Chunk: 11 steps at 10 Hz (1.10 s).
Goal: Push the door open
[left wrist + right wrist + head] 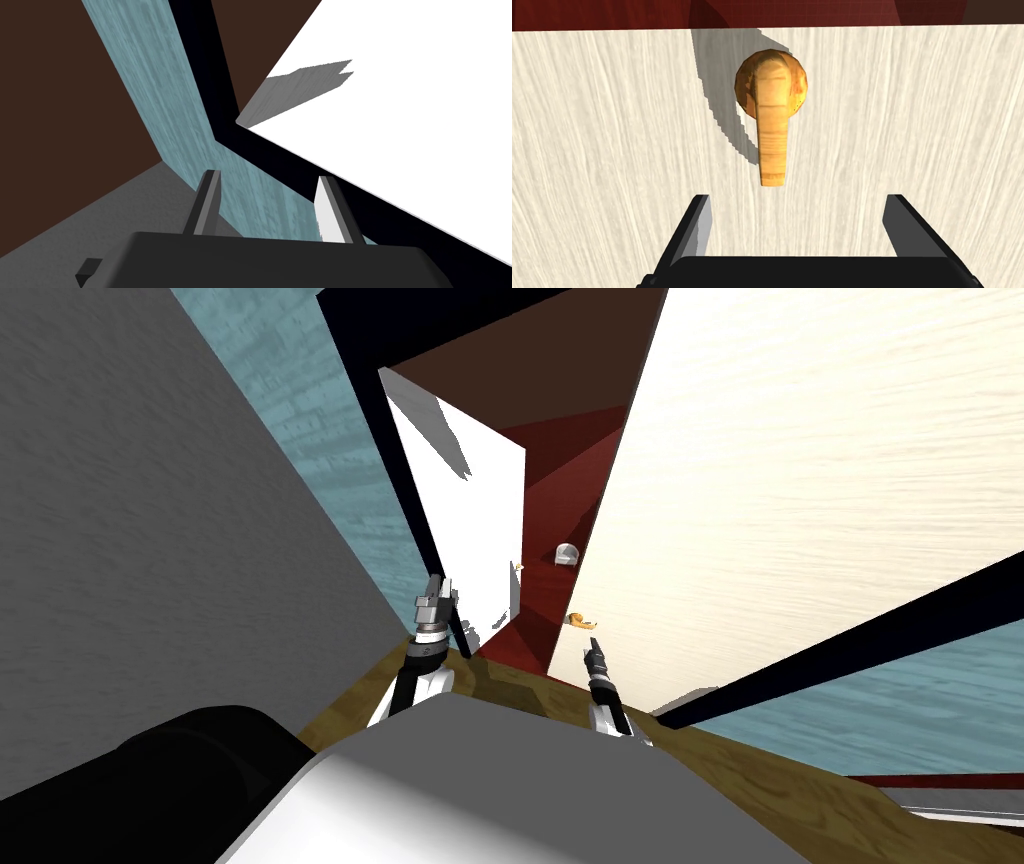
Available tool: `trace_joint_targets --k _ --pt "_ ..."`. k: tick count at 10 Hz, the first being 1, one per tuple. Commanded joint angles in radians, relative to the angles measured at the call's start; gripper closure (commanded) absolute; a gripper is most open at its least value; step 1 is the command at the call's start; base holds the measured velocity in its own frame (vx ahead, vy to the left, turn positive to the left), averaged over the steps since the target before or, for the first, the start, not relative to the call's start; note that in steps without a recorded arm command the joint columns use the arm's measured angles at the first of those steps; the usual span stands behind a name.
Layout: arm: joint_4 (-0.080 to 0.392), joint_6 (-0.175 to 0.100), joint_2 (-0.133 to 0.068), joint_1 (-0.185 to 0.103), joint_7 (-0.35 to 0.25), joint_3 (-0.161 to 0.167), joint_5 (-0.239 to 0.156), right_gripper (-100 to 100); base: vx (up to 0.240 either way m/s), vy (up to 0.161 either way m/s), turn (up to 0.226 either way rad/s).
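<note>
A cream, wood-grained door (800, 488) stands ajar on my right, with a gap along its edge onto a dark red floor (530, 618). Its golden lever handle (576, 618) sits close to that edge. My right gripper (595, 643) is just short of the handle, fingers open. In the right wrist view the handle (772, 120) lies ahead of the gripper (797, 220), between the lines of the two fingers and apart from both. My left gripper (437, 585) is raised by the dark door frame (400, 488), open and holding nothing (267, 192).
A grey wall (130, 538) runs close on my left, with a teal wall (300, 418) past it. A white panel (470, 528) stands beyond the frame. A small white object (567, 554) sits on the red floor inside. Brown wooden floor (500, 688) lies under my arms.
</note>
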Motion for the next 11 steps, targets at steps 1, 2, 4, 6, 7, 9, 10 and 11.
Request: trace_joint_targets --k 1,2,4,6,7,9,10,11 --pt "0.004 -0.004 0.002 0.0 0.003 -0.004 -0.001 -100 0.211 -0.013 0.027" --pt "0.006 -0.006 0.003 0.0 0.004 -0.006 -0.002 -100 0.2 -0.018 0.034" --pt "0.01 -0.01 0.006 0.0 0.007 -0.01 -0.004 -100 0.197 -0.055 0.031" --pt "0.014 -0.013 0.007 0.0 0.01 -0.014 -0.005 -100 0.177 -0.033 0.022" --pt "0.016 -0.014 0.008 0.0 0.011 -0.015 -0.006 -100 0.189 -0.026 0.013" --pt "0.017 -0.015 0.007 -0.002 0.01 -0.014 -0.005 100 0.038 -0.006 0.002" --pt "0.017 -0.015 0.007 -0.002 0.01 -0.014 -0.005 100 -0.031 0.001 0.0" --pt "0.017 -0.015 0.007 -0.002 0.01 -0.014 -0.005 100 -0.025 0.001 0.004"
